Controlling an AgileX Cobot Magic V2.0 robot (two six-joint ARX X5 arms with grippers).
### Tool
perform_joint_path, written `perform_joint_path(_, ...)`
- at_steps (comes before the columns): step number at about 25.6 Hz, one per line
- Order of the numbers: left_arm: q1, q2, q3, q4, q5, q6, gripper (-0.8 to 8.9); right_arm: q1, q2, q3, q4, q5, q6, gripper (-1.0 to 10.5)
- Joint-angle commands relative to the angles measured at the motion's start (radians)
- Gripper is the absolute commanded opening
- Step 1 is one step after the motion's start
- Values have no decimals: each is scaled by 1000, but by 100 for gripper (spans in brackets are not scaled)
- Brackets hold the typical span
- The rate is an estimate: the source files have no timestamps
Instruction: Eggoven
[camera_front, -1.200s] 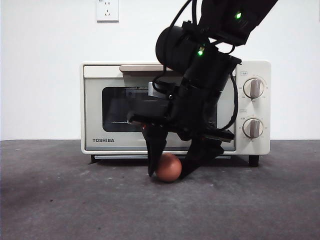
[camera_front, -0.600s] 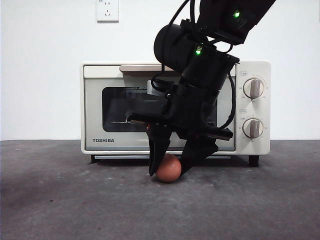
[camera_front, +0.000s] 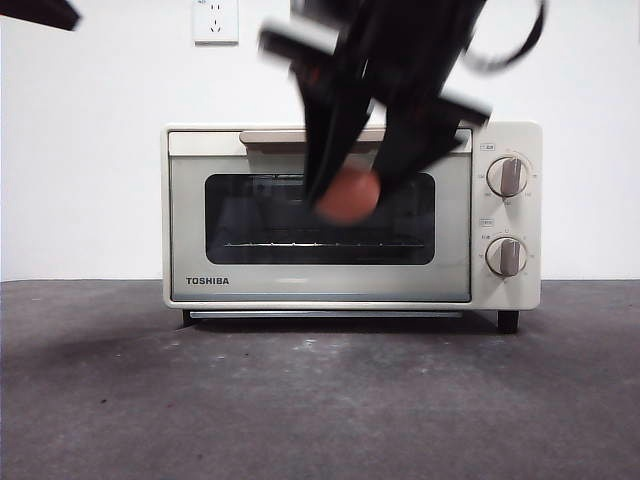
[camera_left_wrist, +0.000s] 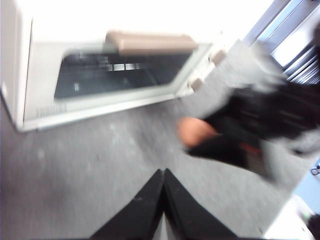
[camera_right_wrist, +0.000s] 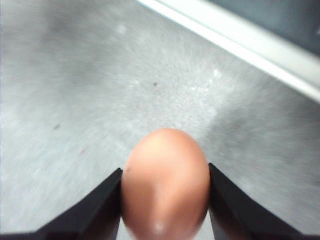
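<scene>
the right gripper (camera_front: 350, 195) has its jaws clamped on the egg (camera_front: 348, 196), holding it in the air in front of the toaster oven (camera_front: 350, 215) window, well above the table (camera_front: 320, 400). the left gripper (camera_left_wrist: 162, 175) moves in from the left with jaws pressed together, empty.

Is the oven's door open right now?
No, in the front view the toaster oven has its glass door flat and shut, while the right tool holds the egg in front of it.
</scene>
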Motion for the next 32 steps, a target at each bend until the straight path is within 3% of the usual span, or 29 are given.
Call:
perform_joint_path(1,-42,101,55,80,-40,2,6,35,-102,14,-52,59,-29,3)
perform_joint_path(6,-111,337,173,232,-70,6,6,47,-324,14,-172,155,-31,3)
perform_joint_path(14,-157,552,309,292,-134,43,6,47,-501,13,-274,257,-32,3)
perform_joint_path(24,-217,740,455,312,-197,94,6,47,-600,12,-320,279,-32,2)
perform_joint_path(32,-243,826,473,322,-232,103,6,47,-631,12,-320,285,-32,3)
